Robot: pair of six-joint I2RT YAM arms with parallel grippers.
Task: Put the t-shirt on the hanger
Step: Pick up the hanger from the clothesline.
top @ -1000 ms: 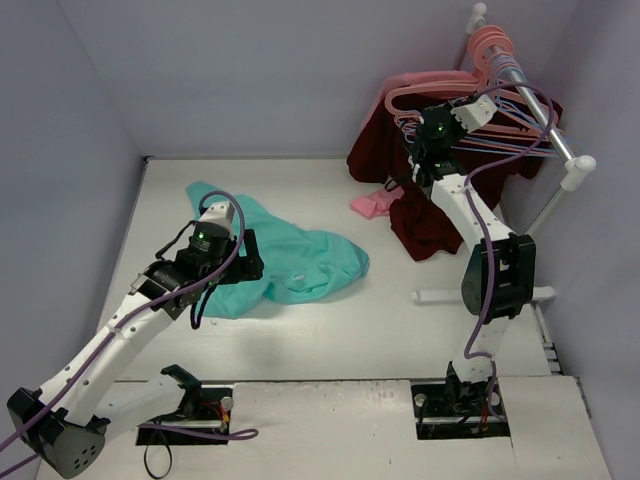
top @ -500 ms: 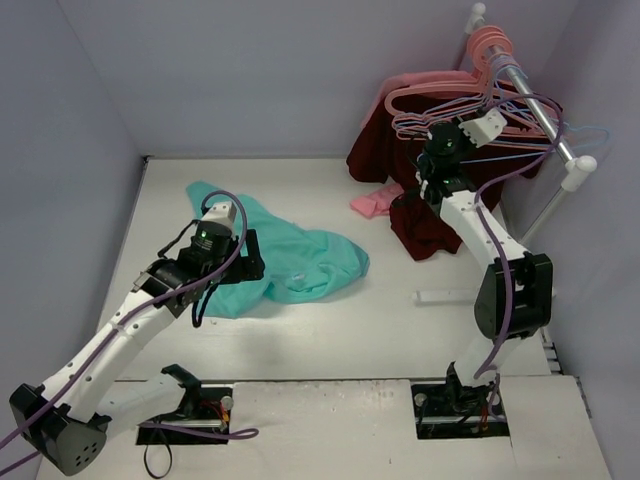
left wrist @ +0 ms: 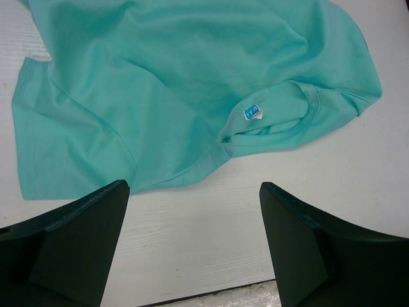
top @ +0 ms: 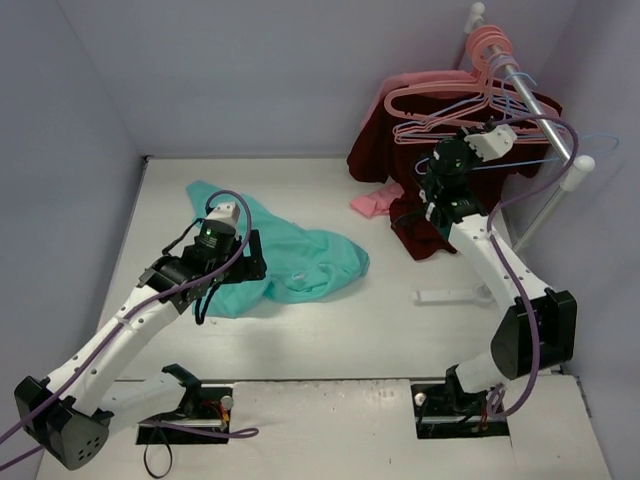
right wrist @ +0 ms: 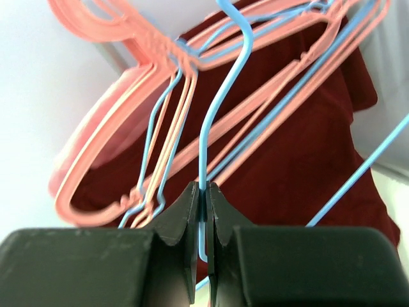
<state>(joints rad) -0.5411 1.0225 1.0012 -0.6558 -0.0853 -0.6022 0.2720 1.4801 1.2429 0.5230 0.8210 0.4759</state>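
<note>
Left hand [left wrist: 193, 189] wide open, empty, over the near edge of the t-shirt [left wrist: 179, 83], crumpled on the table [left wrist: 211, 236] left of centre. Far right, right hand [right wrist: 202, 195] pinched shut on the hanger [right wrist: 223, 102] wire, among pink hangers [right wrist: 96, 147] at the rail [top: 535, 105]. Best to bring the hook well clear of the rail before pulling, or neighbours may snag; open table lies between t-shirt and rail.

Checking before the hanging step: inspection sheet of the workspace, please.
Surface: white table, no spills seen.
Job's things: crumpled teal fabric t-shirt lying on the table, ungripped; thin light-blue hanger pinched near the metal rail.
Clutter: dark maroon garment, small pink cloth, thicker pink hangers on the rail.
Grippers: left gripper open by the t-shirt's collar; right gripper, fingers shut on the hanger.
Cables: purple cables looped along both arms.
Surroundings: pale walls, rail back right.
</note>
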